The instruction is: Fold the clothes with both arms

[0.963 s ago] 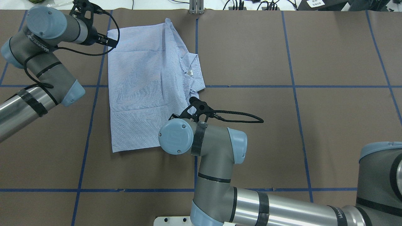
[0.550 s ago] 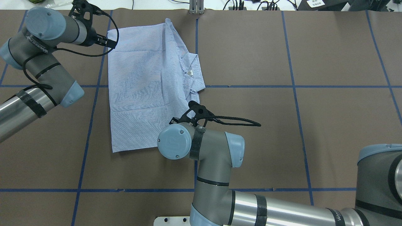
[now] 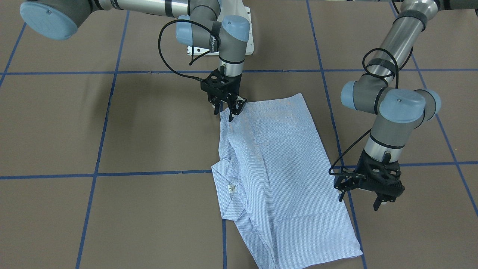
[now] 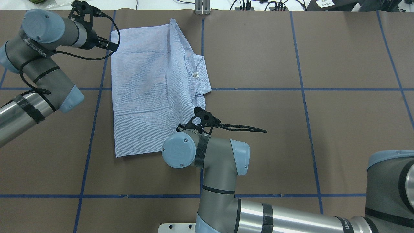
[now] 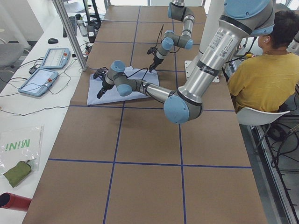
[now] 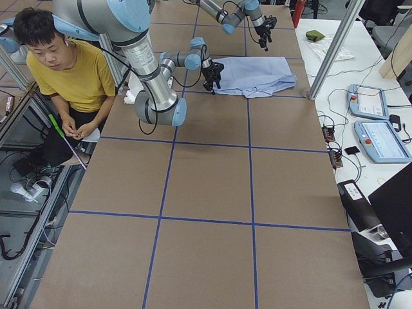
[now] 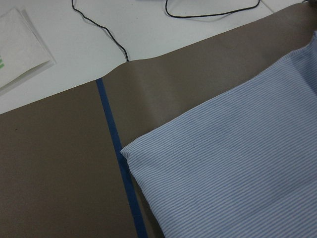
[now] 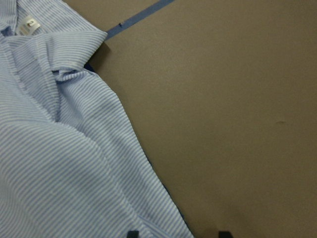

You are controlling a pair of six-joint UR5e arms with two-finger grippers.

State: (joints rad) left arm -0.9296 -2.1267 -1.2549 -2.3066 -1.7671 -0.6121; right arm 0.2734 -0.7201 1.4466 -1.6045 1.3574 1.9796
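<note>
One shirt (image 3: pixel 276 168), partly folded, lies between the two claws. I reckon a pinch that catches only its top layer would drag the fold askew. The right claw (image 3: pixel 226 110) is spread over one corner. The left claw (image 3: pixel 358 201) is spread just off another. One neck label (image 3: pixel 232 188).

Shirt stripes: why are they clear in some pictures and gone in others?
Left wrist view: the shirt is close, so stripes look crisp; overhead view: it is far, stripes blur into pale blue with faint wavy patches; exterior left view: too small to show any.
</note>
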